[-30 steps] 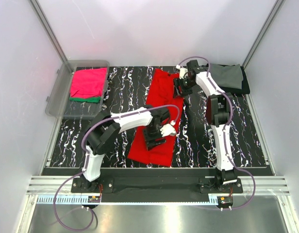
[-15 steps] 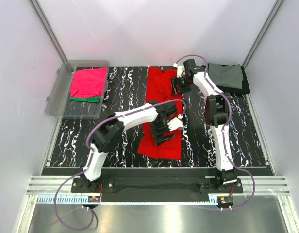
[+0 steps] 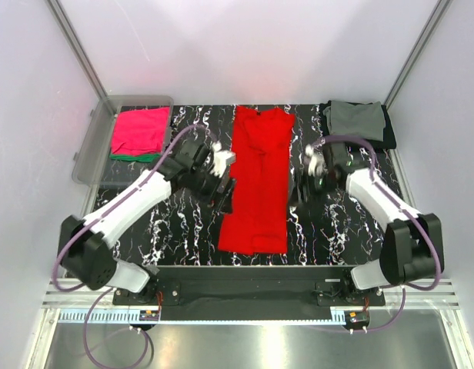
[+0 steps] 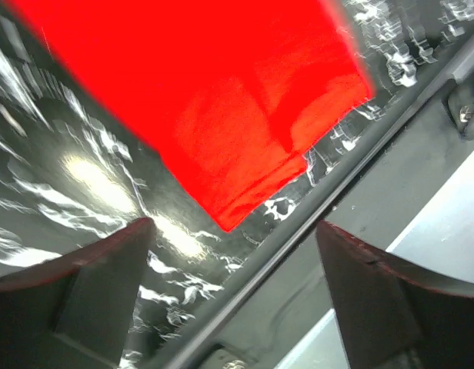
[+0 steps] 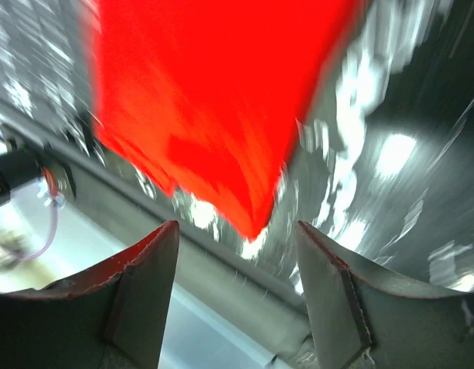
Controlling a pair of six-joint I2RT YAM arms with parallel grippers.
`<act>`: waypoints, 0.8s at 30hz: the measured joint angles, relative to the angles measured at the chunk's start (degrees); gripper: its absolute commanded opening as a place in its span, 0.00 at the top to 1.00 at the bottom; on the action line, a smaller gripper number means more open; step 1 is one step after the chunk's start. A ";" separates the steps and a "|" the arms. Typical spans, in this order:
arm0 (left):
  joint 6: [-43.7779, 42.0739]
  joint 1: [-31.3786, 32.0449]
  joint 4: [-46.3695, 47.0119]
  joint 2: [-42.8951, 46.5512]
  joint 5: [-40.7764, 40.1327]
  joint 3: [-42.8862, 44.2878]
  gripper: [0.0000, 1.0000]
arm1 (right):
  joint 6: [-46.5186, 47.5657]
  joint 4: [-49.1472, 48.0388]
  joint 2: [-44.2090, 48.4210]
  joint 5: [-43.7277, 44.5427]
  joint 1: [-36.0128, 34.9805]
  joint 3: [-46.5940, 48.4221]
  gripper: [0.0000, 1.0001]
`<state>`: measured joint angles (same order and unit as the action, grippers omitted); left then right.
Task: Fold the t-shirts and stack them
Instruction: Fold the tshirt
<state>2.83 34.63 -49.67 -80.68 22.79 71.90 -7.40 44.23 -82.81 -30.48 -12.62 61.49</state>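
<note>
A bright red t-shirt lies flat on the black marbled table as a long narrow strip, collar at the far end. My left gripper hovers just left of it, open and holding nothing. My right gripper hovers just right of it, also open and holding nothing. The left wrist view shows the red shirt's near corner above the open gripper. In the right wrist view, the red shirt's other near corner is blurred above the open gripper.
A clear plastic bin at the back left holds a folded magenta-pink shirt on a green one. A grey shirt lies on a black one at the back right. A metal rail runs along the table's near edge.
Both grippers have left the red shirt and swung outward, left arm to the left, right arm toward the near edge and slightly right. The shirt now lies straight and flat. The left jaws spread wider.
</note>
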 measured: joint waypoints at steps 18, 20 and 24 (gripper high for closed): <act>23.23 -6.62 16.48 -5.07 6.40 -27.08 0.45 | -21.62 -5.18 -6.95 -3.78 -3.39 -20.11 0.47; 23.69 -6.62 17.31 -6.69 6.58 -27.12 0.49 | -22.38 -6.14 -8.70 -4.37 -4.83 -20.17 0.47; 24.15 -6.62 18.12 -9.29 6.62 -27.43 0.58 | -24.22 -7.48 -10.86 -5.84 -7.91 -20.35 0.46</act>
<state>26.98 28.01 -31.55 -89.97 29.41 44.47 -31.62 36.75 -93.67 -36.32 -20.53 41.15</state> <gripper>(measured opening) 0.446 0.535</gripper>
